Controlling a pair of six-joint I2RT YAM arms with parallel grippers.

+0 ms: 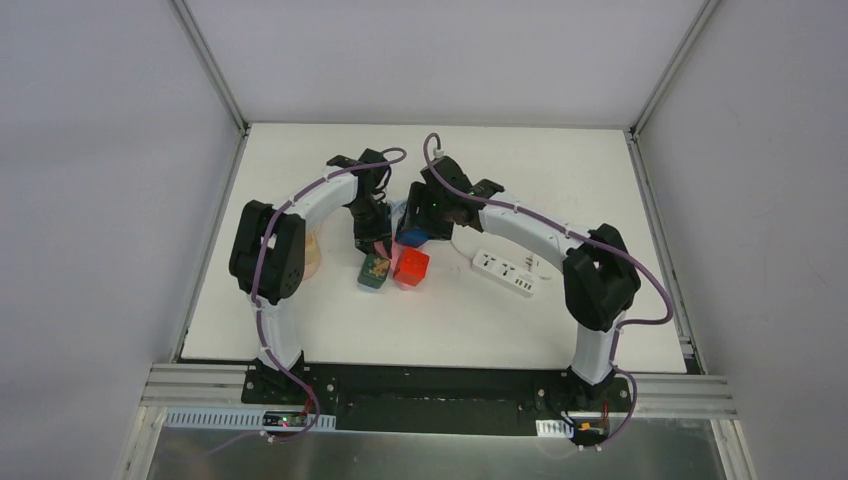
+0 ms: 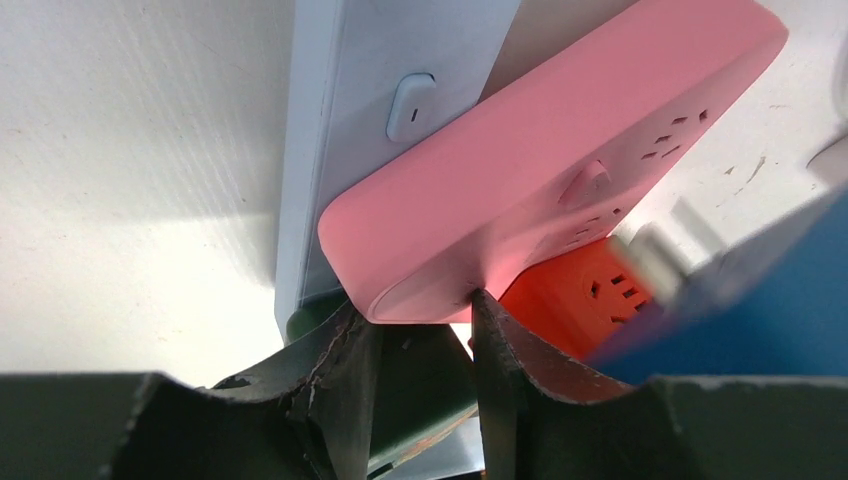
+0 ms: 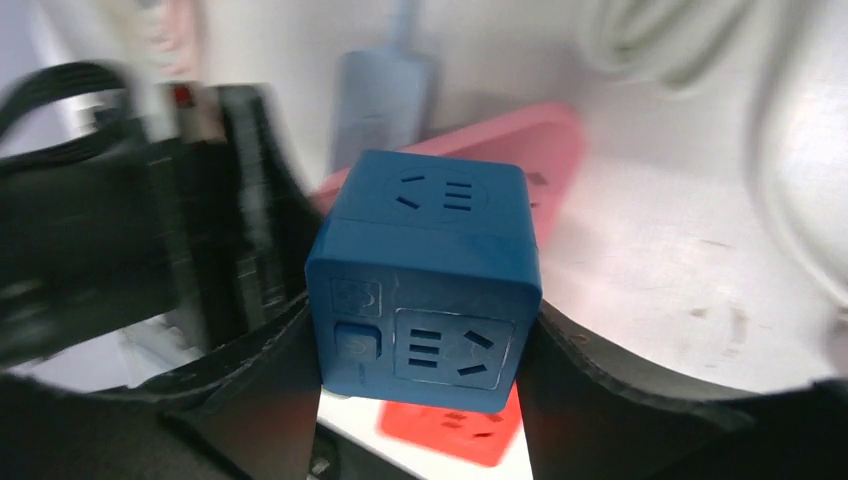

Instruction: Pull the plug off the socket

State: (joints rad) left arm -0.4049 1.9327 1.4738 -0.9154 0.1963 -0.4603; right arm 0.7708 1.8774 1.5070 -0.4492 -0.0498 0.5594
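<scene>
The right fingers (image 3: 600, 400) are clenched on the blue cube socket (image 3: 430, 280), one pad on each side of it. In the top view this cube is near the middle of the worktop (image 1: 450, 320). A red cube socket (image 1: 410, 267) is just beside it at 6 o'clock, and a white power strip (image 1: 503, 273) lies apart at about 4 o'clock.

In the left wrist view the blue cube's own metal prongs stick out at its edge. They are blurred.

The left fingers (image 2: 505, 400) stand close together with the end of a pink power strip between them, but I cannot tell if they grasp it. At their 12 o'clock the pink power strip (image 2: 540, 170) lies over a pale blue power strip (image 2: 330, 120).
</scene>
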